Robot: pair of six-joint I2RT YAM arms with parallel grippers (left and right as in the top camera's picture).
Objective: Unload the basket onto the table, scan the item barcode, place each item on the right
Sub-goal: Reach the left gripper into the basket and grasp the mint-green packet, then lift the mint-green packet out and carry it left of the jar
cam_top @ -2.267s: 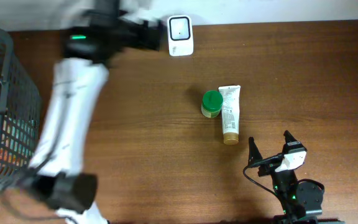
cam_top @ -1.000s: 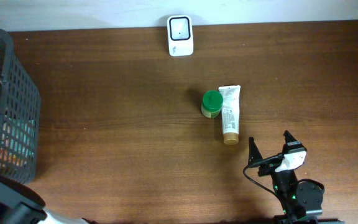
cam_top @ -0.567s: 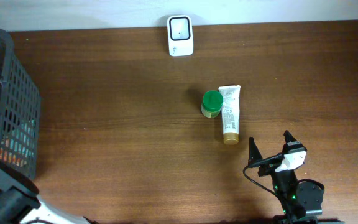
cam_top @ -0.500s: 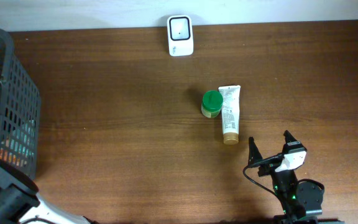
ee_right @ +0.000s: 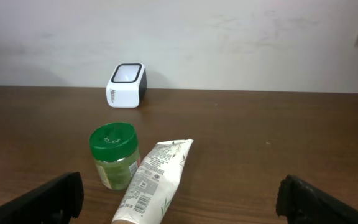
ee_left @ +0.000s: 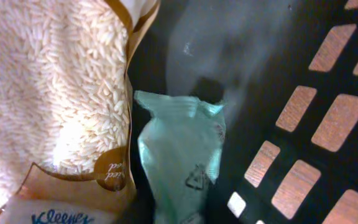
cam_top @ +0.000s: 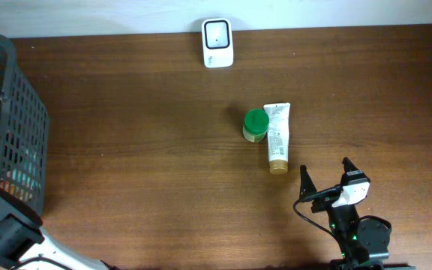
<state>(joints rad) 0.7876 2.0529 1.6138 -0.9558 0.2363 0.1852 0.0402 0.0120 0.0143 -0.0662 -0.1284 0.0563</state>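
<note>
"Kleenex" reads in blue on a white pack (ee_left: 55,216) inside the dark mesh basket (ee_left: 272,68), next to a clear-windowed bag of rice (ee_left: 48,87). Beside these lies a mint-green pouch (ee_left: 179,155) printed with a recycling triangle. The left end effector is nearly closed. On the desk (cam_top: 141,165), a white tube (cam_top: 277,137) with a barcode near its cap lies just beside a green-lidded jar (cam_top: 255,125). The white barcode scanner (cam_top: 217,43) stands well apart at the far edge. The right end effector (cam_top: 325,168) is spread wide, holding nothing.
</note>
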